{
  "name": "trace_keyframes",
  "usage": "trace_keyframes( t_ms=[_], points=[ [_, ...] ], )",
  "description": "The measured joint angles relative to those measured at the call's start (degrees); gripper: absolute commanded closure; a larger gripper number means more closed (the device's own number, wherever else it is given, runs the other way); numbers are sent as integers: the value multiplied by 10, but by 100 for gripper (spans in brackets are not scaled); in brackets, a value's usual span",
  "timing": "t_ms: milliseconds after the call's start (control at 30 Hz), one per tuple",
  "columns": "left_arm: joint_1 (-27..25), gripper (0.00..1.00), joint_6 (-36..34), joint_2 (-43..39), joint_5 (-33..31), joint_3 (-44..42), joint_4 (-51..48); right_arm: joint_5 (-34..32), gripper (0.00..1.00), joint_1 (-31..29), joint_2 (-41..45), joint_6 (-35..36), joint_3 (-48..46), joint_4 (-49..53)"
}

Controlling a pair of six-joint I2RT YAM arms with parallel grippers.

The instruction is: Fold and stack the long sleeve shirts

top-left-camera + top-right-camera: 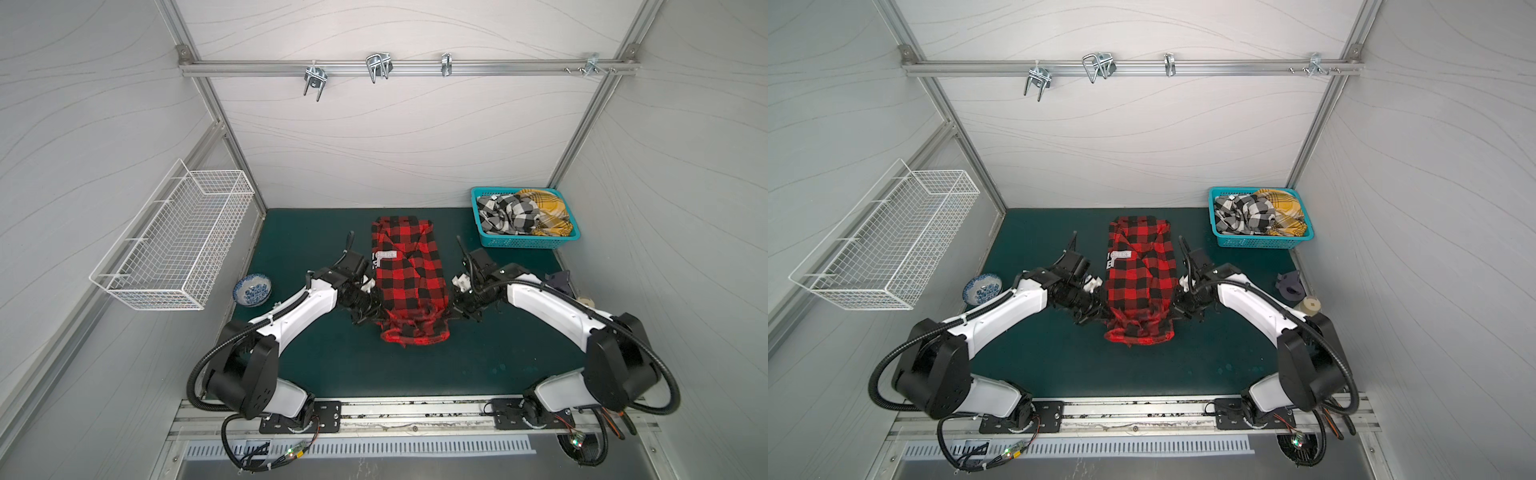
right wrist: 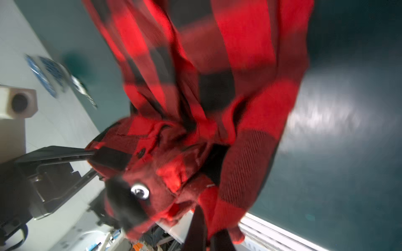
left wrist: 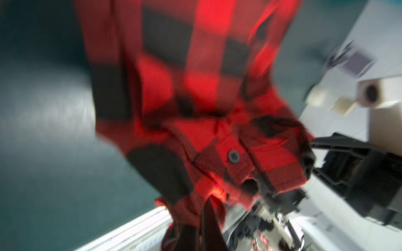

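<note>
The red-and-black checked shirt (image 1: 409, 270) (image 1: 1140, 274) lies lengthwise on the middle of the green mat (image 1: 316, 365), folded narrow, with white letters on its left side. Its near end is bunched and raised between both arms. My left gripper (image 1: 374, 318) (image 3: 206, 226) is shut on the near left corner. My right gripper (image 1: 451, 316) (image 2: 207, 230) is shut on the near right corner. Both wrist views are blurred and show the cloth (image 3: 195, 87) (image 2: 217, 87) hanging from the fingers. A black-and-white shirt (image 1: 507, 214) and a yellow plaid shirt (image 1: 548, 212) lie crumpled in the teal basket (image 1: 523, 242).
The teal basket stands at the mat's back right corner. A blue-and-white bowl (image 1: 252, 289) sits at the mat's left edge. A dark object (image 1: 559, 282) and a cream roll (image 1: 586, 300) lie at the right edge. A white wire basket (image 1: 174, 237) hangs on the left wall.
</note>
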State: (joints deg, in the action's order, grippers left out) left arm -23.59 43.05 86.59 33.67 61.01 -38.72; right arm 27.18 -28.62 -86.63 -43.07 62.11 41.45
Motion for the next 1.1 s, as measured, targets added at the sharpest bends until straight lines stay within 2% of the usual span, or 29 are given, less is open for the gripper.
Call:
trace_keyframes(
  t_ms=[67,100,167,200,233,333,367,433,500,567,667,733,800,933,1100],
  points=[
    [20,100,-9,76,-8,99,3,5,100,31,-68,19,87,10],
    [29,100,-11,112,-13,143,3,7,96,45,-104,26,131,14],
    [51,76,-16,192,-25,233,6,14,61,73,-191,37,236,21],
    [62,71,-16,226,-28,270,4,21,48,86,-234,40,288,25],
    [78,66,-16,274,-31,322,0,29,43,99,-279,42,344,25],
    [122,51,-7,391,-36,444,-1,54,36,133,-407,56,520,46],
    [134,48,-1,417,-37,472,-4,64,34,142,-447,61,579,54],
    [156,49,2,457,-37,525,-23,65,32,153,-482,74,639,68],
    [170,50,2,466,-44,554,-41,63,30,163,-478,85,642,82],
    [171,53,-2,445,-65,555,-54,54,28,165,-445,98,603,83],
    [146,55,-6,346,-104,468,-42,37,28,160,-367,119,502,80],
    [107,56,-4,267,-121,393,-38,24,31,155,-318,137,441,80],
    [64,57,-4,227,-125,356,-37,16,33,153,-291,148,404,79],
    [8,66,-2,245,-103,332,-12,2,51,145,-285,161,353,66],
    [5,71,-4,340,-89,345,-9,-9,56,132,-329,168,345,53]
  ],
)
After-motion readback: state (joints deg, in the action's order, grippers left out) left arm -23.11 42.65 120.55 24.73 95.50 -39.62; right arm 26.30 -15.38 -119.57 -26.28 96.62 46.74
